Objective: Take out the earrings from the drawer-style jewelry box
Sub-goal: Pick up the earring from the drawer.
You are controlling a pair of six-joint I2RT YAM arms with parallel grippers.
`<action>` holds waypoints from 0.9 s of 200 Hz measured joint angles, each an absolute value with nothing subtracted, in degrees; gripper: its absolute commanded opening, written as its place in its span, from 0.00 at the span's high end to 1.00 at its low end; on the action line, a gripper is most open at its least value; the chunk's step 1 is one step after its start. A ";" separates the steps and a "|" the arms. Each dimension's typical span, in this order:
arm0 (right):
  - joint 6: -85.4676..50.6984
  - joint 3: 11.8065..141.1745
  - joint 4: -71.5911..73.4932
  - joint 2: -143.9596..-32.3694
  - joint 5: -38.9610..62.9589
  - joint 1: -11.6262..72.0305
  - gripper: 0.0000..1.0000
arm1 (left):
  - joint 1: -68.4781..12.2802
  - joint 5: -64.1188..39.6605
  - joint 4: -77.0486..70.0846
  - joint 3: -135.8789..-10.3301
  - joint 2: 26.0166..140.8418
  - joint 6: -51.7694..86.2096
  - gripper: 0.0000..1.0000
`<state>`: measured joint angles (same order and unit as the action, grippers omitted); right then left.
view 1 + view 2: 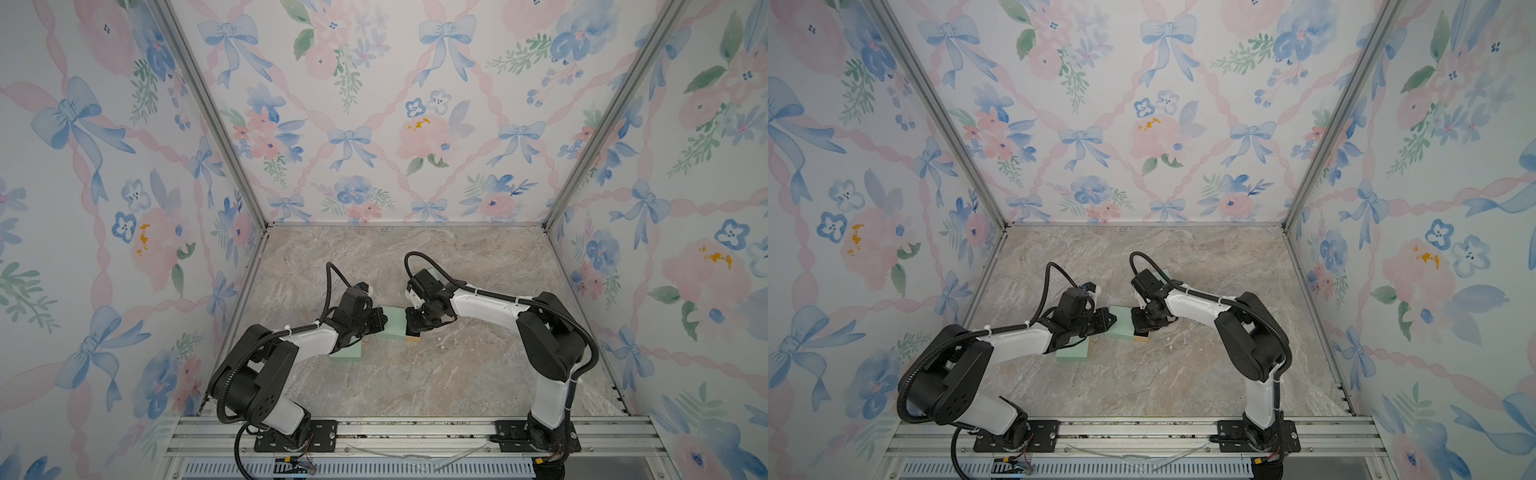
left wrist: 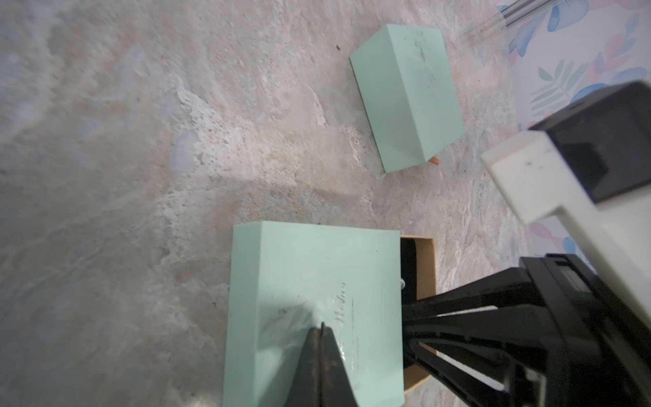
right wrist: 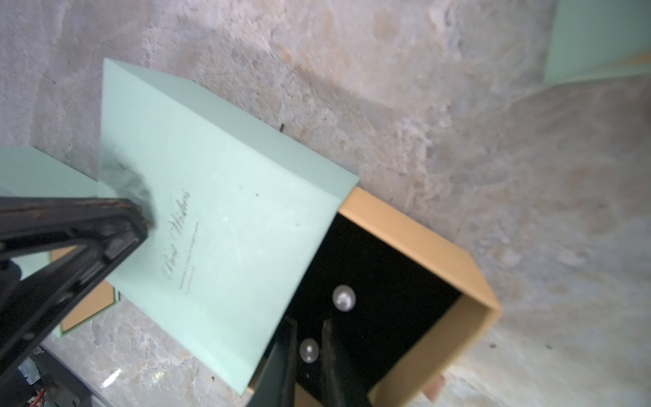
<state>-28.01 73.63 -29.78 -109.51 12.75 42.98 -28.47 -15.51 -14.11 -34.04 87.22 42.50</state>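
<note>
Earring (image 3: 309,350) in drawer (image 3: 422,243) | right gripper (image 3: 308,321) jaws astride it, grip unclear | left gripper (image 2: 321,329) clenched, pressing mint sleeve (image 2: 299,267) | risk: off-centre pinch squirts it sideways.

Matt mint card box (image 3: 218,211) (tan card drawer (image 3: 422,243)) holds glossy pearly earrings (image 3: 344,298).

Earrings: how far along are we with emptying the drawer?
Done: drawer pulled open; two beads, likely earrings, lie on the table. In hand: left end effector rests shut on the box; right end effector brackets one earring, grip unclear. Left: that one and a second earring in the drawer.
</note>
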 measured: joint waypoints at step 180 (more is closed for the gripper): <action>-28.03 73.60 -29.82 -109.51 12.58 42.98 0.87 | -28.47 -15.75 -14.90 -34.02 87.59 42.50 1.00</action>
